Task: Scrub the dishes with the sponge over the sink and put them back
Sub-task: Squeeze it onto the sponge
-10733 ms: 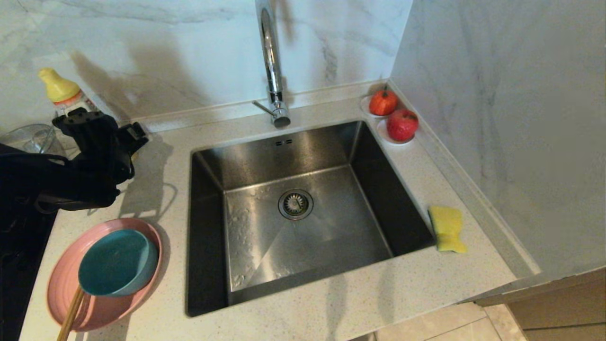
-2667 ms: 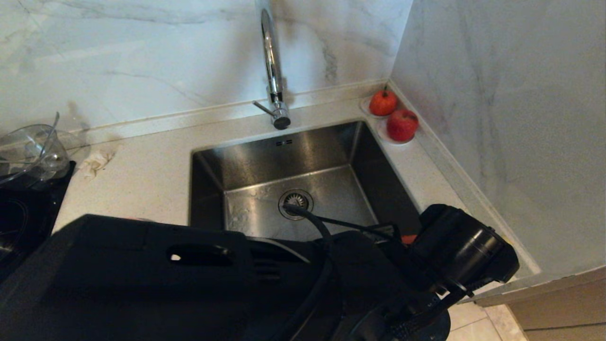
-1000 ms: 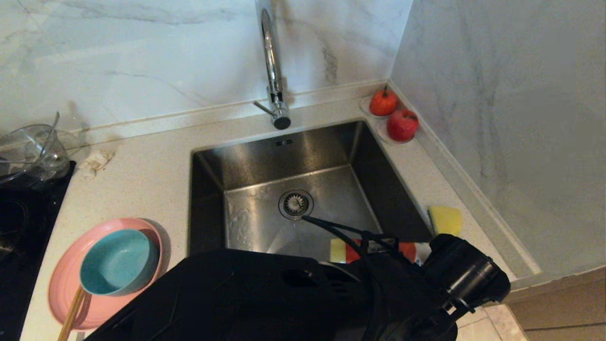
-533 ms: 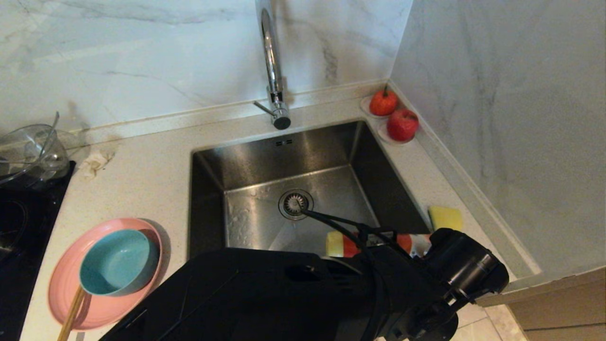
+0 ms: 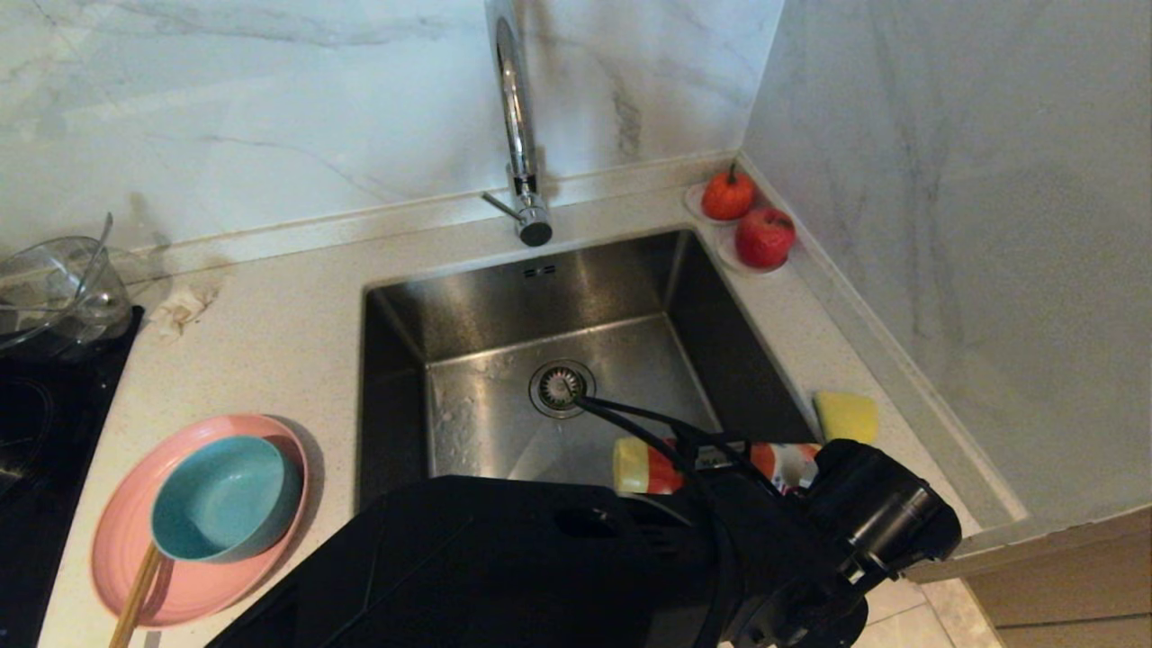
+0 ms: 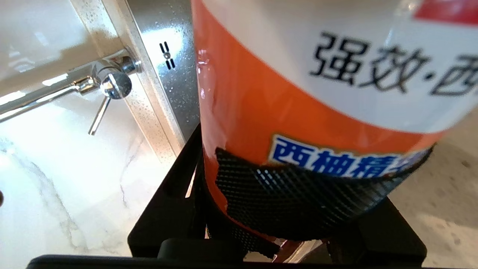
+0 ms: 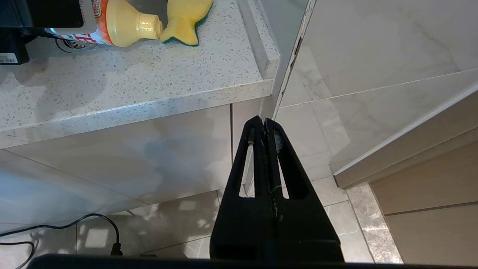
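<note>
Currently gripping a detergent bottle: left gripper clamped round the orange-and-white body, bottle laid near level at lower right of the head view, yellow base toward frame centre over the near right part of the sink. Sponge lying on the counter at right of the basin, just beyond the bottle, partly masked by the arm. Pink plate at lower left of the head view, teal bowl seated in it, a wooden stick leaning at the plate's lower edge; neither dish touched. Right gripper parked below counter level, jaws pressed together, holding nothing. Two red fruits in the upper right corner by the wall; glass bowl at far left. Judged step: dosing detergent onto the sponge before any scrubbing. Recommended: bring the cap directly above the sponge, not the bare counter; tilt the nozzle down gradually; keep the clamp firm without crushing the soft body, since an over-squeeze would likely flood the counter. Cap condition, open or sealed, cannot be told. Task judged at an early stage.
</note>
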{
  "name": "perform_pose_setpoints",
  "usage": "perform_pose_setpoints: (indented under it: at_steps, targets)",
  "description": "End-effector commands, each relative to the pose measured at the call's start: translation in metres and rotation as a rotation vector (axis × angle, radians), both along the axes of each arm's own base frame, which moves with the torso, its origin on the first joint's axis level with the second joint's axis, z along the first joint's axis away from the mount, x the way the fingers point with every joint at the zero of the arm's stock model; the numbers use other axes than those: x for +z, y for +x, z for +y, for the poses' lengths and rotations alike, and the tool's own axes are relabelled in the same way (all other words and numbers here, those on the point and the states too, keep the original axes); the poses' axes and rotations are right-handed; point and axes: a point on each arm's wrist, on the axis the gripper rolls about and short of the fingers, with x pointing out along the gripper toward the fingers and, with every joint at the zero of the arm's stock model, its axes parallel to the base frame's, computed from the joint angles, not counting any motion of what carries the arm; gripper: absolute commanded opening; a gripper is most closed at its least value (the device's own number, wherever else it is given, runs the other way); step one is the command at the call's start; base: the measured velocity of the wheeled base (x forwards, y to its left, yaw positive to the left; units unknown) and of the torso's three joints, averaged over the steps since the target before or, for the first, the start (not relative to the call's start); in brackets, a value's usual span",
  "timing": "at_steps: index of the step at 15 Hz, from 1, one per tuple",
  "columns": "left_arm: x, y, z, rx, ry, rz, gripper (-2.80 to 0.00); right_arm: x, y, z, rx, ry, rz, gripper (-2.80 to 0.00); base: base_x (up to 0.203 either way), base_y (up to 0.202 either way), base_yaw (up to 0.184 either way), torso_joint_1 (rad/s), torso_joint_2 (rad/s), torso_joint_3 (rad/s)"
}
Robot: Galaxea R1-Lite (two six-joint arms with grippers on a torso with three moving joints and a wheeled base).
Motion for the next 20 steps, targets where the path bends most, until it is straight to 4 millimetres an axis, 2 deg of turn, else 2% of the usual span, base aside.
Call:
perform_pose_setpoints:
  at_steps: [1, 7, 20]
  targets:
    - [-0.001, 0.002, -0.001, 0.008, -0.002, -0.008, -2.8, 0.0, 0.0, 0.0, 0.0, 0.0, 0.001, -2.8, 0.0, 0.0, 0.0, 0.0, 0.0, 0.0]
    - [-0.005, 0.02, -0.012, 0.024, -0.177, -0.087, -2.8, 0.0, 0.0, 0.0, 0.0, 0.0, 0.0, -2.8, 0.0, 0.0, 0.0, 0.0, 0.0, 0.0]
    - [-0.019, 0.03, -0.022, 0.041, -0.177, -0.149, -2.8, 0.0, 0.0, 0.0, 0.0, 0.0, 0.001, -2.8, 0.0, 0.0, 0.0, 0.0, 0.0, 0.0]
